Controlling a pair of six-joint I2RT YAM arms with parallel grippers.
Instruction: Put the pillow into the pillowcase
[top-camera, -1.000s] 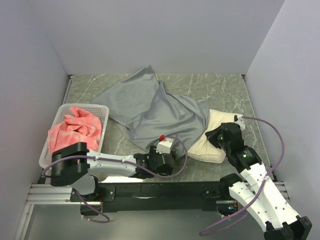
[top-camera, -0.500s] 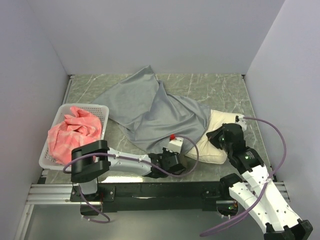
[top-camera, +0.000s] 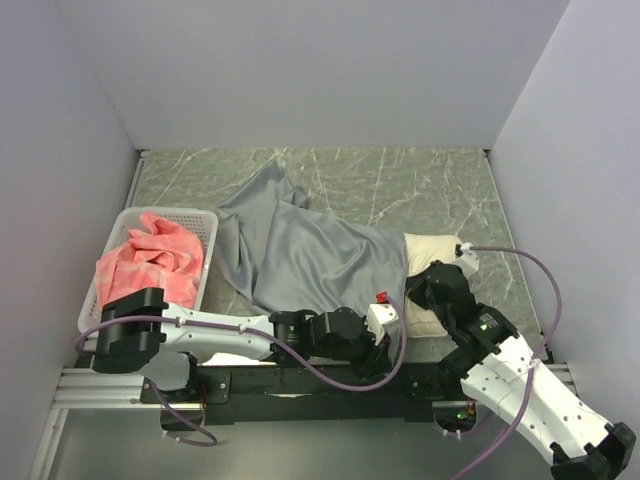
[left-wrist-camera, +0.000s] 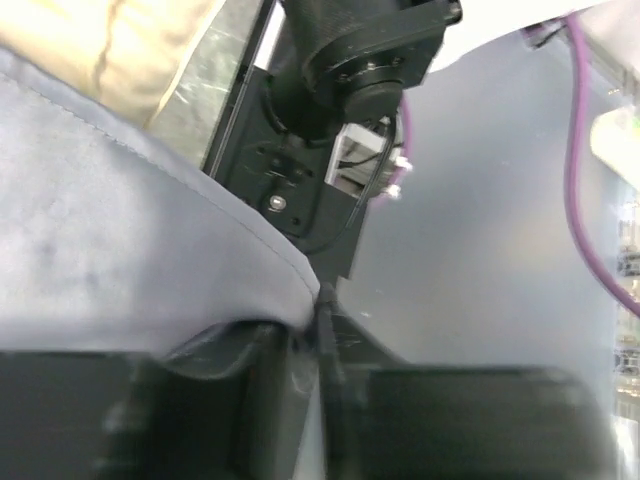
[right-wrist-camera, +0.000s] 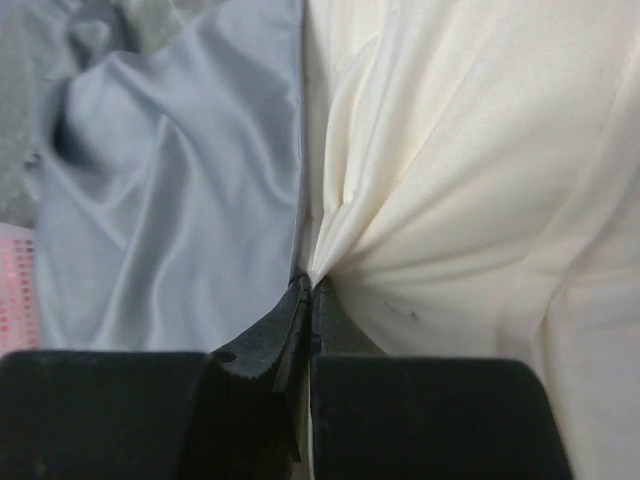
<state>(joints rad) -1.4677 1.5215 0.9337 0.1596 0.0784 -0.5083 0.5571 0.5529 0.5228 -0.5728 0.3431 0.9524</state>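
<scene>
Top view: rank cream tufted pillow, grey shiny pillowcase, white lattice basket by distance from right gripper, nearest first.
1. cream tufted pillow, pinched in the right gripper itself, right side.
2. grey shiny pillowcase, edge just left of the fingers; nearly tied with the pillow.
3. white plastic lattice basket, far left.

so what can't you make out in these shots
- Top view: how much of the pillow is inside the pillowcase; grey cloth and the right arm cover it.
- Right wrist view: whether the right hand pinches the grey hem with the pillow; folds hide it.
- Left wrist view: the left hand's grip on the pillowcase is blurred.
</scene>
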